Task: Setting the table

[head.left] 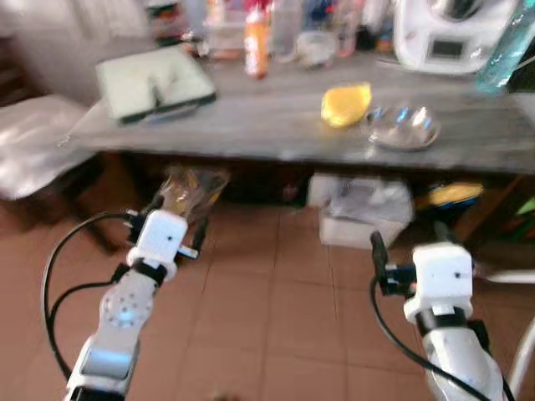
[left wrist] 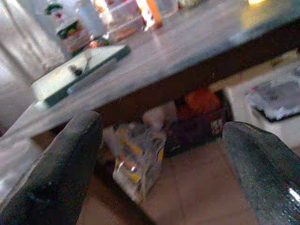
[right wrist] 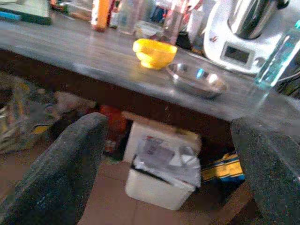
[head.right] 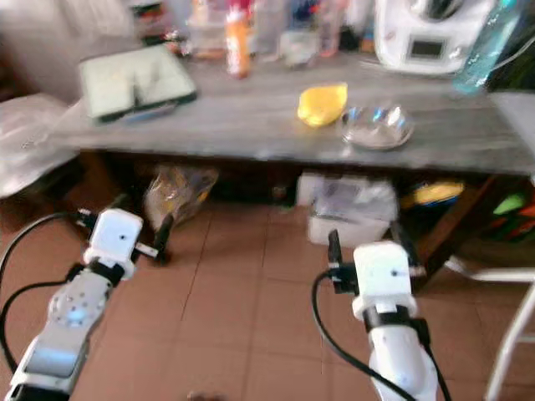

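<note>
A grey table (head.left: 276, 125) holds a yellow bowl (head.left: 346, 104) just beside a metal bowl (head.left: 403, 127), with a green tray (head.left: 154, 82), an orange bottle (head.left: 257, 42) and a white appliance (head.left: 451, 33) farther back. Beneath it sit a plastic bag (head.left: 191, 190) and a white box (head.left: 359, 213). The left gripper (head.left: 167, 219) and right gripper (head.left: 410, 242) are raised over bare tiled floor (head.left: 276, 309), short of the table's near edge, fingers apart and empty

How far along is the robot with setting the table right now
Barely begun. Nothing looks laid out: the yellow bowl and the metal bowl sit side by side on the grey table, with a green-rimmed tray farther left. In hand: nothing; the left gripper and right gripper are open, short of the table's edge. Reaching, picking and placing remain.
</note>
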You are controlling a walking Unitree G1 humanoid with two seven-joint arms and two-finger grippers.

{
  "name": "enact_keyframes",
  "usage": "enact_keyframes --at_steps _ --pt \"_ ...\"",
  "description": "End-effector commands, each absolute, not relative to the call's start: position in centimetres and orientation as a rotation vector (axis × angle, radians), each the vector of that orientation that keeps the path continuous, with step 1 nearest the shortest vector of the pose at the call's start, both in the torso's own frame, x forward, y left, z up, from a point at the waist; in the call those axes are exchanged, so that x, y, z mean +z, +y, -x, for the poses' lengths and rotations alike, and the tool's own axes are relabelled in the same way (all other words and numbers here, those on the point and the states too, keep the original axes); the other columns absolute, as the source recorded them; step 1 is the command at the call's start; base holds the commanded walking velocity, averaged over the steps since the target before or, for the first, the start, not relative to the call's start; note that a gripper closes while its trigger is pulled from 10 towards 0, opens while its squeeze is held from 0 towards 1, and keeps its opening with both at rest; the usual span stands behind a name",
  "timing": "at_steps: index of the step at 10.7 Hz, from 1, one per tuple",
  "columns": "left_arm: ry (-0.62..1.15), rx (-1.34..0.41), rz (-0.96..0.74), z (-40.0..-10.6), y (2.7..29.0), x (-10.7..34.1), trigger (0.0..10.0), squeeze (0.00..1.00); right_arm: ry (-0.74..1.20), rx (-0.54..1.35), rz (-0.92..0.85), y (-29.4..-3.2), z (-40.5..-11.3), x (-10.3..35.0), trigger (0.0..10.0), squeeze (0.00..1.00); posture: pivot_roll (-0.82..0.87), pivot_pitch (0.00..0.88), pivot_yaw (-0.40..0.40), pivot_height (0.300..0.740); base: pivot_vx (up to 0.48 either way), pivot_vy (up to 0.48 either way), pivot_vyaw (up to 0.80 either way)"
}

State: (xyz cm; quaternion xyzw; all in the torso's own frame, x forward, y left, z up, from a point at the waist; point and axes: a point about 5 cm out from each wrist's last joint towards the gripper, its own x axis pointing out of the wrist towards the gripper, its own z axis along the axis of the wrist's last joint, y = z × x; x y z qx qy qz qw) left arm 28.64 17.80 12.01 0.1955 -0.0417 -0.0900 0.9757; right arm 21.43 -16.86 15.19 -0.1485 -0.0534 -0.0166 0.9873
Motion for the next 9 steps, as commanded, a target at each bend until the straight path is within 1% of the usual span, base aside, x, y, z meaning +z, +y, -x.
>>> enact_keyframes --at_steps 1,5,9 --pt "-0.085 -0.193 -0.397 -28.56 17.55 11.95 10.0 0.00 -0.100 -0.041 0.307 -17.11 -21.14 15.17 10.0 0.00 0.00 0.114 0.041 0.740 -0.315 0.000 0.00" --pt "-0.081 -0.198 -0.397 -28.62 17.50 11.81 10.0 0.00 -0.097 -0.046 0.307 -17.14 -21.14 15.10 10.0 0.00 0.00 0.114 0.044 0.740 -0.316 0.000 0.00" --pt "-0.087 -0.217 -0.393 -28.60 17.25 11.80 10.0 0.00 -0.095 -0.047 0.309 -17.14 -21.13 15.05 10.0 0.00 0.00 0.115 0.045 0.740 0.000 0.000 0.00"
